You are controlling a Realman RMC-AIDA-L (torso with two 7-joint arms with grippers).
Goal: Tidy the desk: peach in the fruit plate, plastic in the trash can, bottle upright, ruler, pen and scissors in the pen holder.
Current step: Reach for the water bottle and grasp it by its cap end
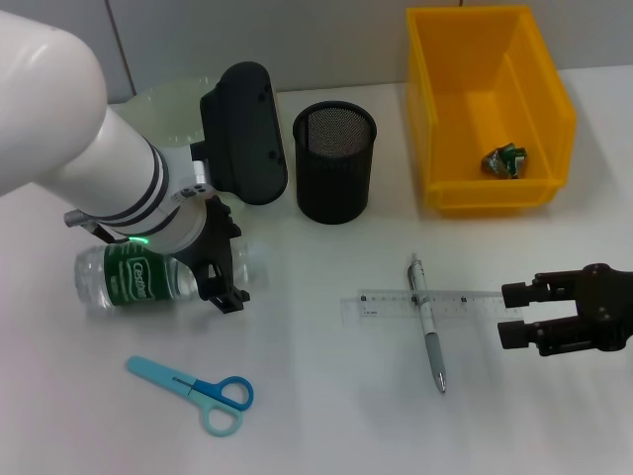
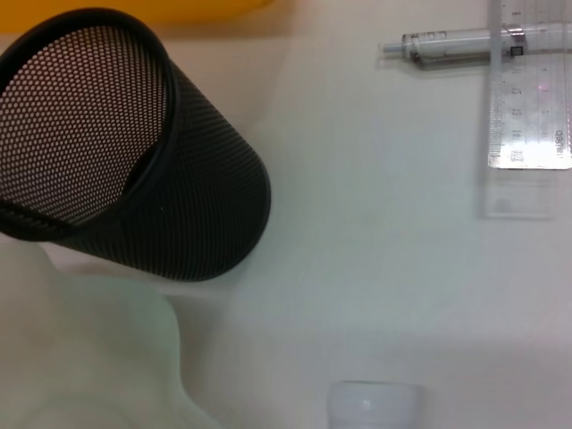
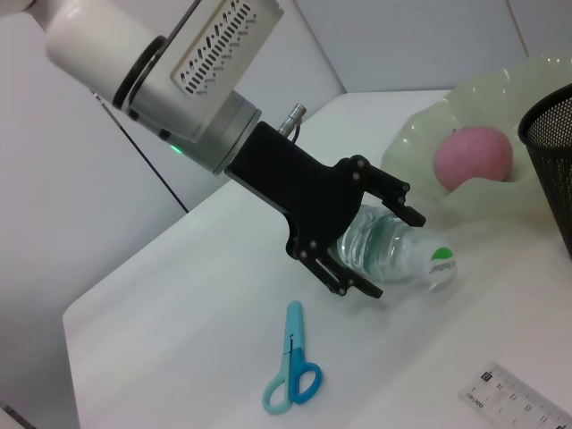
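Bottle (image 1: 148, 277) | clear plastic, green label, lying sideways | left pincer (image 3: 375, 241) straddling

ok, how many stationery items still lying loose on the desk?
3. Ruler lies flat in front of the pen holder; pen lies under it; scissors lie near the front edge, in front of the bottle. Pen holder's interior only partly visible.

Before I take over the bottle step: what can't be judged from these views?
- Head view: fruit plate and its peach hidden behind the left arm.
- Left gripper straddles the bottle; finger contact unclear in every view.
- Bin item: too small to identify.
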